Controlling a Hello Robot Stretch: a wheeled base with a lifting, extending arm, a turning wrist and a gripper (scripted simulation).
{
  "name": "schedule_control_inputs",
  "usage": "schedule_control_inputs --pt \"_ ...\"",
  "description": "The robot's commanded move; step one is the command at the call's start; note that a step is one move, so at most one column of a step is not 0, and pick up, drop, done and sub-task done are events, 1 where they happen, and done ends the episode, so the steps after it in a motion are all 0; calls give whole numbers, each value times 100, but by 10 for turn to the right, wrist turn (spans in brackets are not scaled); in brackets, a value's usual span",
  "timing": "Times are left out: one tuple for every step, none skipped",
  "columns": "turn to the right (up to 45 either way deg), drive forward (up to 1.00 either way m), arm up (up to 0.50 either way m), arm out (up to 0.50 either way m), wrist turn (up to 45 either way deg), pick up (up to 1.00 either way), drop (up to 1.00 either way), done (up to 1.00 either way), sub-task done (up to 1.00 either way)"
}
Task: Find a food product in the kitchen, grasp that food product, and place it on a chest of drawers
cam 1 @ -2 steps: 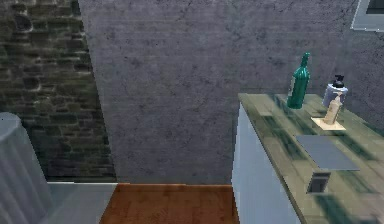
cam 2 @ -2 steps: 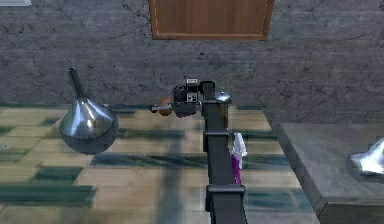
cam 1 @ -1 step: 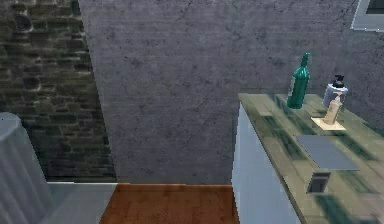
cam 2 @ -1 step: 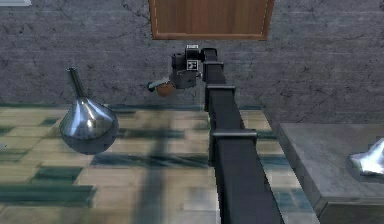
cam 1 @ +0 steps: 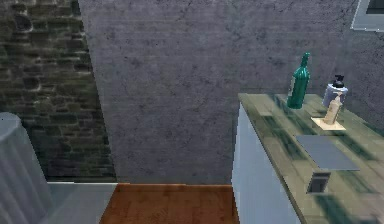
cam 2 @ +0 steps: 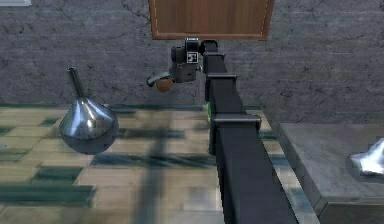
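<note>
Room for hand (cam 2: 158,82) btw flask (cam 2: 88,122) & arm.

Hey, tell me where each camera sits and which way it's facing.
Forward view: on the robot, looking ahead and slightly down at a grey wall and a countertop with a green bottle.
Arm side view: on the robot's body, looking sideways across the countertop; arm and claw show.
Shared: the green-streaked countertop, likely.

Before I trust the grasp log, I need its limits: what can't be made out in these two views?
Arm side view: brown blob at the far end of the gripper, too small to name.
Arm side view: wooden-framed panel, cut off by the top edge.
Arm side view: shiny object, cut off by the right edge.
Forward view: grey rounded object, cut off by the left edge.
Forward view: pale item on the counter, too small to identify.
</note>
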Motion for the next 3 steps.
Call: schedule_control_inputs --pt "0 0 0 0 -450 0 0 0 0" --pt "0 0 0 0 -450 0 0 0 0" --pt "0 0 0 0 -150 0 0 0 0"
